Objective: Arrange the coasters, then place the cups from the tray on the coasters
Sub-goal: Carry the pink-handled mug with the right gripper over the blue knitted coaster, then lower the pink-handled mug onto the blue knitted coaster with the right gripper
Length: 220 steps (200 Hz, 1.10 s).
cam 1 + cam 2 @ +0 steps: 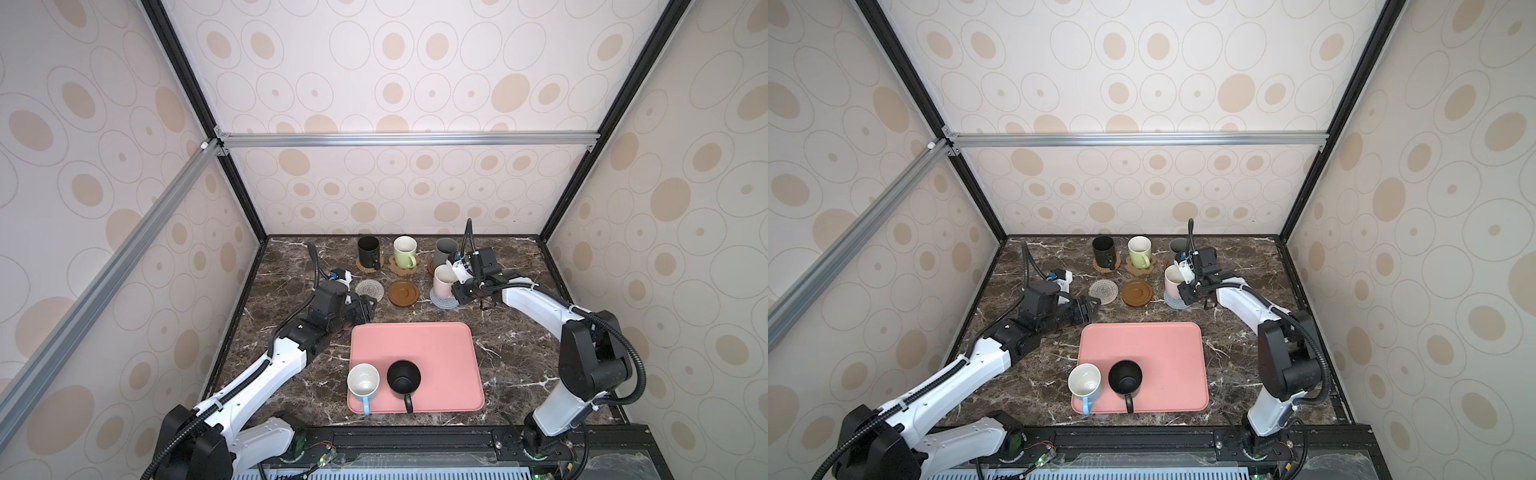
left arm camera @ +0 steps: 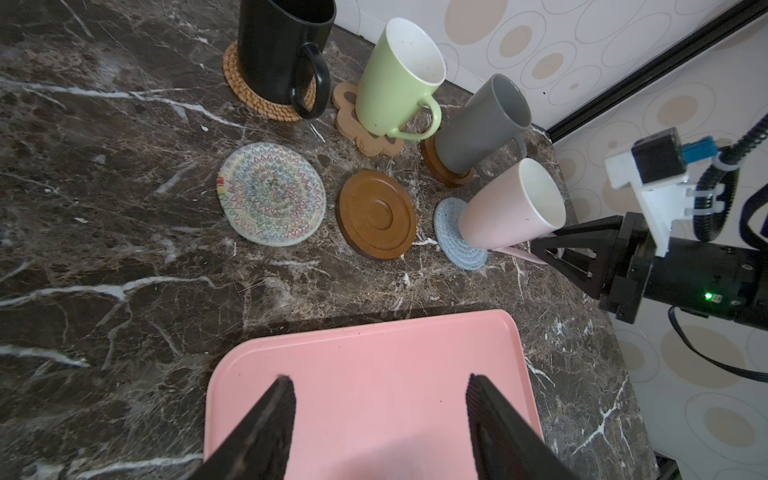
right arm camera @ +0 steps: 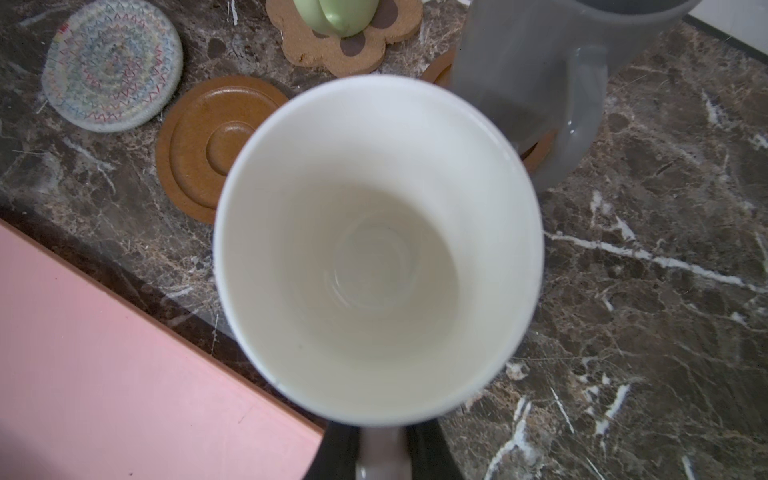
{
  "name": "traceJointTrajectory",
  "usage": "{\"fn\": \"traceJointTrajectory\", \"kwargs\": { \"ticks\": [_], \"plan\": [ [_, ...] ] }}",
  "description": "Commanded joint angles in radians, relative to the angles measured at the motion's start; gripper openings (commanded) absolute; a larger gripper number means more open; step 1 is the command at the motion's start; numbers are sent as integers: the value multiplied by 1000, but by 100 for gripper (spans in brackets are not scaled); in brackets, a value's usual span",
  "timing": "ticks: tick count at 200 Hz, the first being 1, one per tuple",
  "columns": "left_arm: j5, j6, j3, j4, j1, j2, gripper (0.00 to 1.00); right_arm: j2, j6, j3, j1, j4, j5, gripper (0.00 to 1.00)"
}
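Here, found pink cup (image 2: 511,203) on grey-blue coaster (image 2: 455,243), handle clamped in right gripper (image 2: 550,249). Saw bare wooden coaster (image 2: 376,214) and beige coaster (image 2: 272,193) alongside. Logged far black cup (image 1: 368,249), green cup (image 1: 404,250), grey cup (image 1: 444,249) in row behind. Noted left gripper (image 2: 379,378) apart, empty, by tray (image 1: 436,345); counted blue cup (image 1: 363,380) and near black cup (image 1: 403,376) on it, both upright.

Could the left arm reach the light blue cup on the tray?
Probably yes. The left gripper is open and empty near the far edge of the tray, and the light blue cup stands on that arm's side, with only the black cup beside it.
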Motion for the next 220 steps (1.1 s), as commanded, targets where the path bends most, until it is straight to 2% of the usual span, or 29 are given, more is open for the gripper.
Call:
{"fn": "traceJointTrajectory", "kwargs": {
  "ticks": [1, 60, 220],
  "plan": [
    [-16, -6, -3, -14, -6, -20, 66, 8, -26, 44, -9, 44, -10, 8],
    [-18, -8, -4, -15, -6, -21, 66, 26, -14, 49, -18, 62, 22, 8],
    [-24, -14, -7, -25, -5, -39, 67, 56, -4, 4, -20, 78, 20, 8]
  ]
}}
